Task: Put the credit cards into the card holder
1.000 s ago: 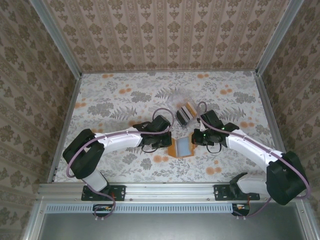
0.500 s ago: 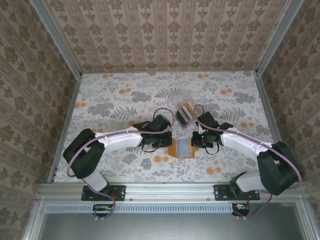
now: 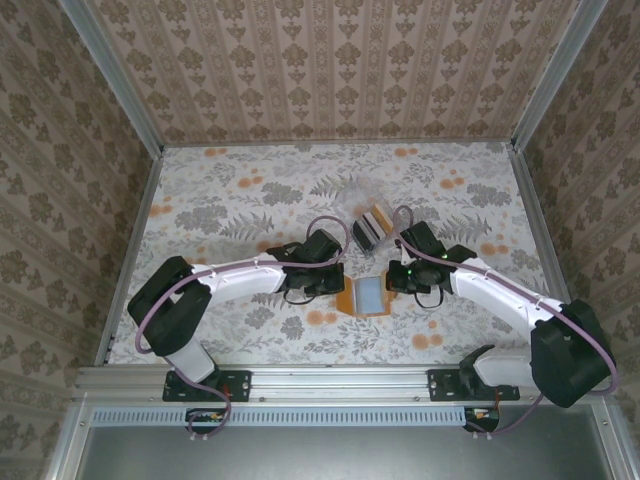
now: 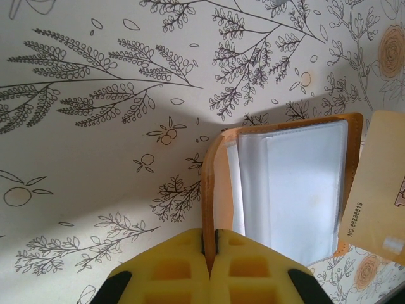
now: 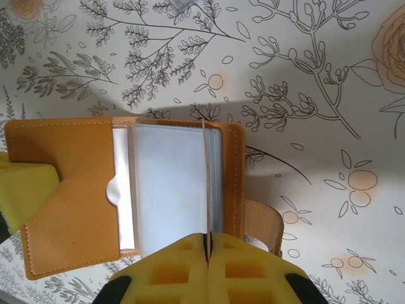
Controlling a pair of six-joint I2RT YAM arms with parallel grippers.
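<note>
The orange card holder (image 3: 347,297) lies open on the table between both arms, its clear sleeves (image 4: 291,190) facing up. My left gripper (image 4: 211,244) is shut on the raised edge of its orange left flap (image 4: 209,190). My right gripper (image 5: 207,244) is shut on a thin yellowish credit card (image 5: 204,183). That card stands edge-on over the sleeves, near the holder's right side (image 5: 231,183). From the left wrist, the same card (image 4: 376,190) hangs by the holder's right edge, with a printed number on it. Both grippers (image 3: 335,283) (image 3: 393,280) flank the holder.
A clear plastic box (image 3: 352,203) with more cards (image 3: 372,225) in it sits just behind the holder, close to the right wrist. The holder's strap (image 5: 266,221) loops out on its right. Patterned walls and metal rails enclose the floral table (image 3: 230,200).
The right arm shifted slightly toward the holder half a second ago and has come back to about where it was. The left arm and the holder have stayed put.
</note>
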